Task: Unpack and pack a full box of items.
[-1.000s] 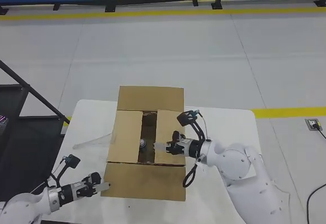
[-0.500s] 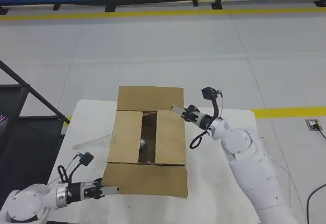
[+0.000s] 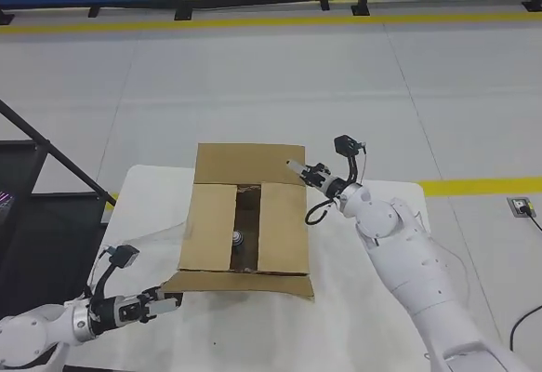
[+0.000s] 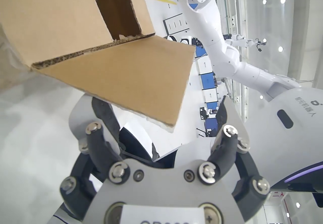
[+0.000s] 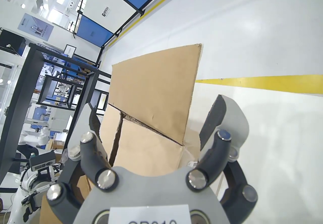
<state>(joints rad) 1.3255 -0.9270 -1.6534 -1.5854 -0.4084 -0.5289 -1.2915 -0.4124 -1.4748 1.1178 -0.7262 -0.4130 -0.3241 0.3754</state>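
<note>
The brown cardboard box (image 3: 284, 228) stood mid-table, toward the far edge of the white table (image 3: 382, 279). Its 2 side flaps lay almost shut, with a grey-capped bottle (image 3: 238, 240) showing through the gap. The near flap (image 4: 121, 78) jutted out toward the near edge and the far flap (image 5: 154, 94) stood raised. The left gripper (image 3: 170, 302) sat by the near flap's left corner, fingers spread and holding nothing. The right gripper (image 3: 298, 169) sat at the far flap's right edge, also released. With neither flap gripped, either 1 could likely spring back over the opening. A push from a spread finger could probably slide or turn the light box on the table. Reaching in past the 2 side flaps risked catching the bottle and tipping it.
</note>
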